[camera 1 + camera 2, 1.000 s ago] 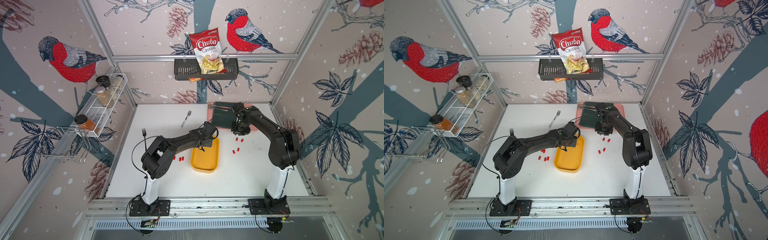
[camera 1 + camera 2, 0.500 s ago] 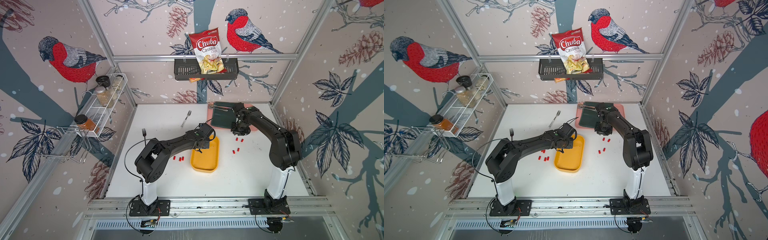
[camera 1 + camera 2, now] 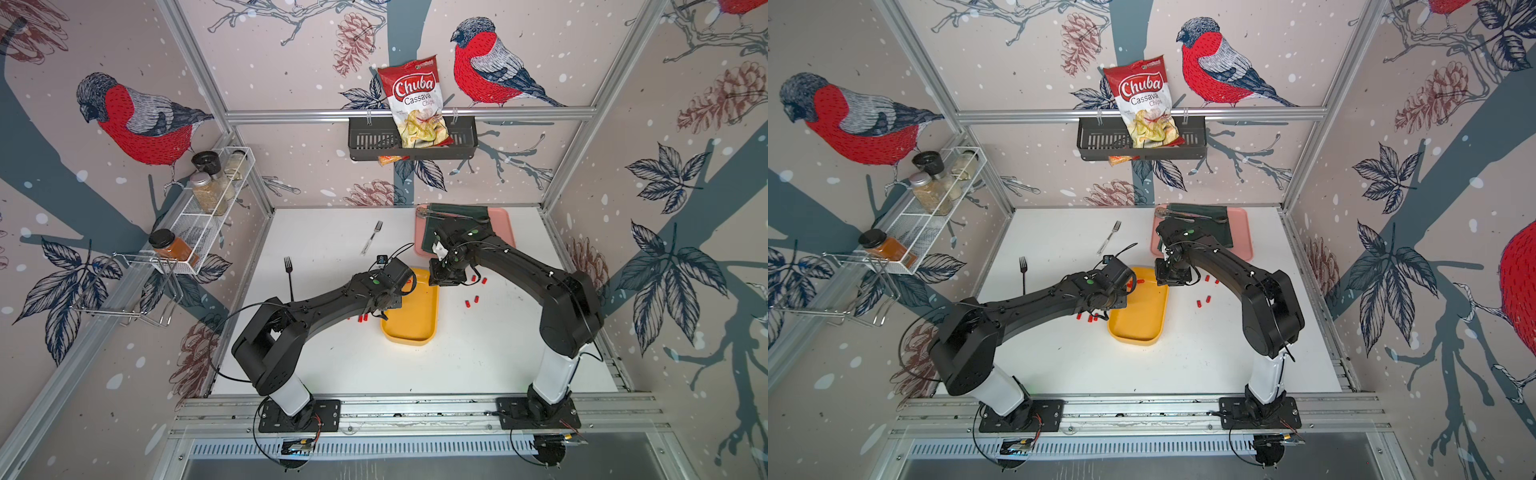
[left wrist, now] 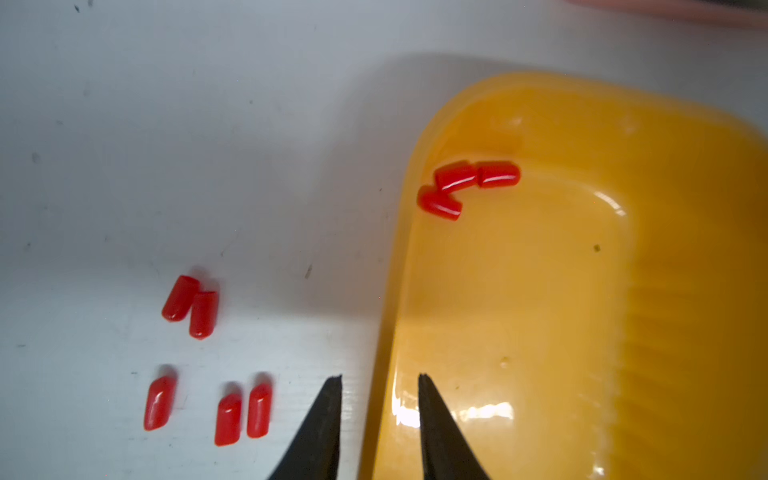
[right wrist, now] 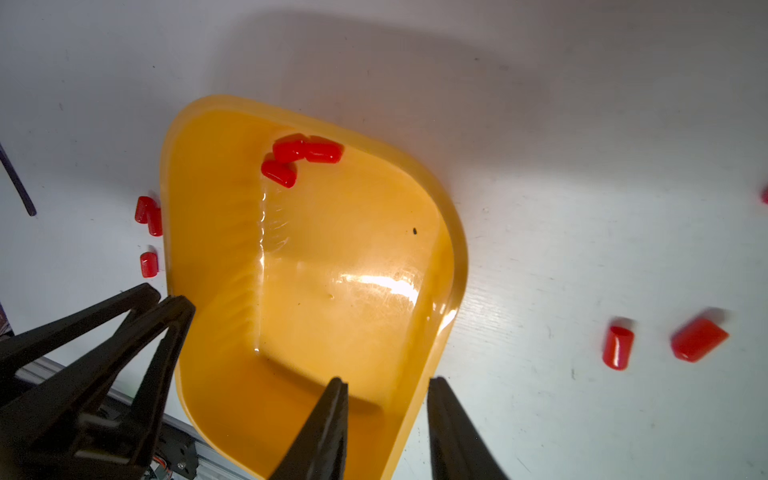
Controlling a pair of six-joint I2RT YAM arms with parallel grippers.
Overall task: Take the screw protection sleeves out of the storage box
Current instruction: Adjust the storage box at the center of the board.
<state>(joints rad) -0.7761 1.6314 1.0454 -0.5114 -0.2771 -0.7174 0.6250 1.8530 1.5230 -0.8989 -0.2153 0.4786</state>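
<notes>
The yellow storage box [image 3: 411, 324] [image 3: 1138, 322] lies mid-table between my arms. Three red screw protection sleeves [image 4: 469, 183] [image 5: 299, 158] sit together in one corner of the storage box [image 4: 540, 291]. Several more sleeves [image 4: 203, 313] lie on the table to the box's left, and others [image 5: 618, 347] [image 3: 473, 300] to its right. My left gripper [image 4: 379, 378] is open, its tips either side of the box's left rim. My right gripper [image 5: 387, 380] is open astride the opposite rim of the box [image 5: 332, 232]. Neither holds a sleeve.
A black fork [image 3: 289, 276] and a silver fork [image 3: 372, 237] lie on the white table behind and left of the box. A pink tray [image 3: 505, 228] with a dark green cloth [image 3: 457, 224] is at the back right. A spice rack [image 3: 208, 208] lines the left wall.
The left gripper went from shut to open and moved left to the box's left rim. The right gripper came forward from the pink tray to the box's right rim and opened wider.
</notes>
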